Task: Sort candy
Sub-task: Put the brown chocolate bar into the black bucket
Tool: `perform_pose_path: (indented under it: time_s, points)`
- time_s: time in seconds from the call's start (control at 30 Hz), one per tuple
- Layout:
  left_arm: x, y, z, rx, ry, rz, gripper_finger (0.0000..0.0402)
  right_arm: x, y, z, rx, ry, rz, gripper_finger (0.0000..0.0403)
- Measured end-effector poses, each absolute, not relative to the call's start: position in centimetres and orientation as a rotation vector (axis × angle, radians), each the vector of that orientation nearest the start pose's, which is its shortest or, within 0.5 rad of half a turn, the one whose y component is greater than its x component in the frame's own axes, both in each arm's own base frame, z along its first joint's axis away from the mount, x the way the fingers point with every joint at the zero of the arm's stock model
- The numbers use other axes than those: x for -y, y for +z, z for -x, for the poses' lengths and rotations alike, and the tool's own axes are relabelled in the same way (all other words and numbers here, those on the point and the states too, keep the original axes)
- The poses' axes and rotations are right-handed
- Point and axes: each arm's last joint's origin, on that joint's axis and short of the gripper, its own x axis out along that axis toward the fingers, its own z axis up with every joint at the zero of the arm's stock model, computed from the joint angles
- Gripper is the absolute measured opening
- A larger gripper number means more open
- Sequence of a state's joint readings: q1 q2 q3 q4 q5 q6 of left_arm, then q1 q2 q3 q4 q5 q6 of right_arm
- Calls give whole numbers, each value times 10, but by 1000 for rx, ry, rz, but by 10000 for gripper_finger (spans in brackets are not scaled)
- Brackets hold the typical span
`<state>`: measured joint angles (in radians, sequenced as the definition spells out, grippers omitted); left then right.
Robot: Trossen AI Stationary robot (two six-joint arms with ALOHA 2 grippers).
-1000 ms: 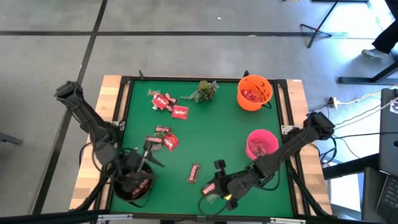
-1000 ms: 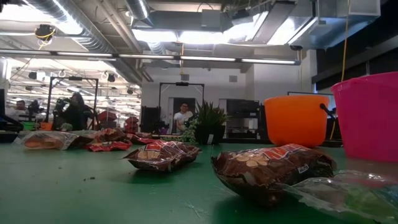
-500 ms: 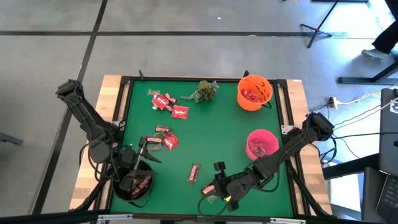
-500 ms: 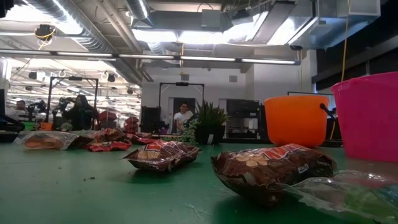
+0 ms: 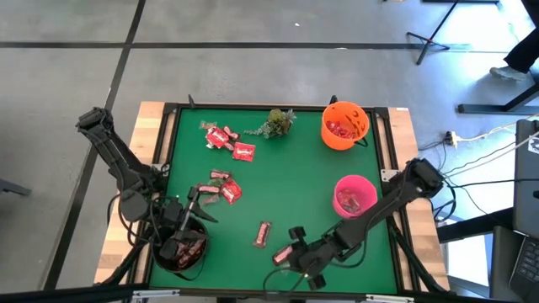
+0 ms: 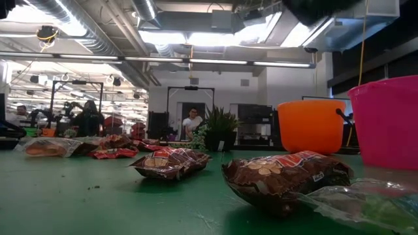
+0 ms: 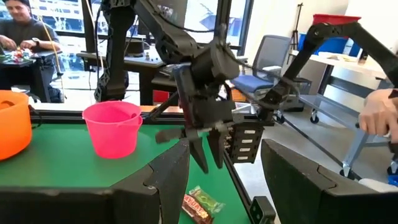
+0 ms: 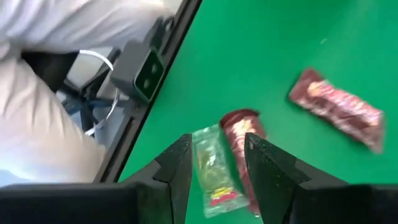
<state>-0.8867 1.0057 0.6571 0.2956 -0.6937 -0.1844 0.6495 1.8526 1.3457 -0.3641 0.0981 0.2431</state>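
- Green felt covers the tabletop (image 5: 303,168), where the sort looks partly done: the orange bowl (image 5: 344,124) holds red packets, the pink bowl (image 5: 354,195) some sweets, and the black bowl (image 5: 184,250), across the near edge from the pink one, dark bars.
- Left to sort, judged from above: red square packets (image 5: 226,139) well beyond the pink bowl toward the far left, a second cluster (image 5: 221,188) to its left, a lone brown bar (image 5: 264,233) nearer, plus a clear-wrapped sweet (image 8: 213,171) and a dark red bar (image 8: 244,142) at the near edge.
- The right tool (image 8: 214,163), low at the near edge below the pink bowl, has its fingers parted above the clear-wrapped sweet, not yet closed on it.
- The left tool (image 5: 187,229) hovers over the black bowl, fingers apart and apparently empty.
- Hard to make out: how many sweets lie in each bowl; the level view crops the pink bowl and blurs the nearest wrapper.
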Motion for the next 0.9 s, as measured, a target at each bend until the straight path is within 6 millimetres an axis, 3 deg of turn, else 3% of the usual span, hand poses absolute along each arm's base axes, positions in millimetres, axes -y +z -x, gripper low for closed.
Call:
perform_pose_path:
  time_s: [0.2,0.63,0.9]
  points:
    - [158,294,-153,-55,-189,147,188,-243,195,-324,-930,418,111,143]
    - [157,293,-153,-57,-138,136,188,-244,176,-329,-949,372,158,143]
    - [157,292,-154,-62,-129,130,188,-235,169,-337,-950,285,183,143]
